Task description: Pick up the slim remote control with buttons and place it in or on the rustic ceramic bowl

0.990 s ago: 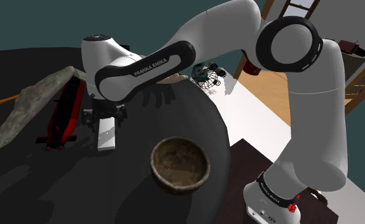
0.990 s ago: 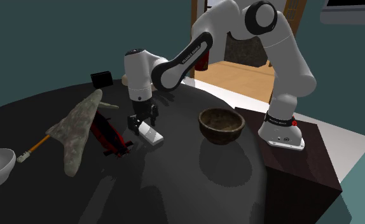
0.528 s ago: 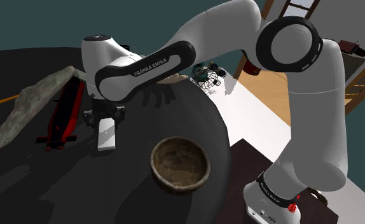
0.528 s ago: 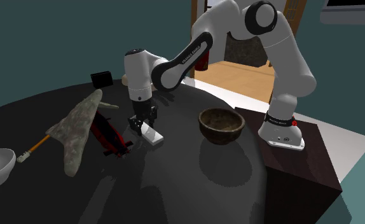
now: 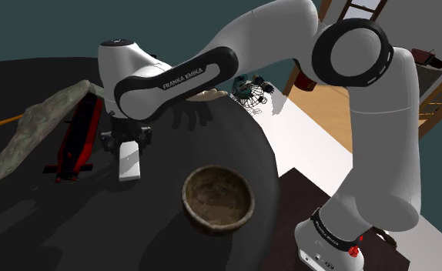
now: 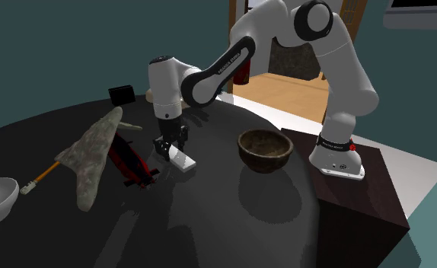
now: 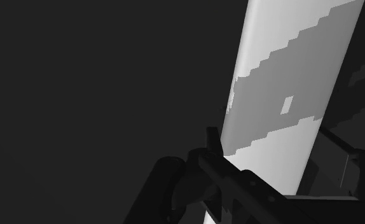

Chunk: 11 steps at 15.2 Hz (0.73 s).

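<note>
Nothing is delivered yet: the pincer sits low over one end of the white remote, which lies flat on the dark worktop apart from the empty brown bowl; clenched or released I cannot tell, so lifting and carrying remain.

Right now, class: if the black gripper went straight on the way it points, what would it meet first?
The white remote lying on the dark table, directly beneath the gripper; how much gap remains is unclear.
</note>
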Tool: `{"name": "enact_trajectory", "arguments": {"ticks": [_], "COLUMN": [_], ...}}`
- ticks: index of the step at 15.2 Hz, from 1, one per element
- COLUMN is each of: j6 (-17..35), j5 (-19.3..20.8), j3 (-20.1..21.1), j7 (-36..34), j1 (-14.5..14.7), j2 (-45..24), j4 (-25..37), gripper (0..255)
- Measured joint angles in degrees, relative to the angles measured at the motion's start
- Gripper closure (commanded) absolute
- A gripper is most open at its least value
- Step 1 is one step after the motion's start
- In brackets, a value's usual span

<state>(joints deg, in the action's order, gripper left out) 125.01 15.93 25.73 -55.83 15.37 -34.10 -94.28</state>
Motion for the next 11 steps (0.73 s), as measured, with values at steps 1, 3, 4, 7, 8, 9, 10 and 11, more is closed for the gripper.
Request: {"name": "enact_trajectory", "arguments": {"ticks": [1, 3, 4, 7, 8, 9, 10, 11], "j6": [-0.52, -1.48, -1.94, -3.69, -4.13, -4.77, -5.46, -6.26], "j5": [-0.16, -0.55, -0.72, -1.28, -1.56, -1.65, -1.84, -2.03], "j3": [0.11, 0.37, 0.49, 0.85, 1.03, 1.09, 1.21, 1.30], "j7": [0.09, 0.34, 0.43, 0.75, 0.86, 0.96, 1.02, 1.24], "j1": [-0.05, -0.26, -0.33, -0.51, -0.69, -0.66, -0.67, -0.75], "j2": [0.28, 1.09, 1.46, 2.49, 3.17, 3.22, 3.56, 3.84], "j4": [0.25, 0.46, 0.56, 1.36, 1.17, 1.78, 2.15, 2.71], "gripper": [255, 255, 255, 255, 255, 255, 255, 255]}}
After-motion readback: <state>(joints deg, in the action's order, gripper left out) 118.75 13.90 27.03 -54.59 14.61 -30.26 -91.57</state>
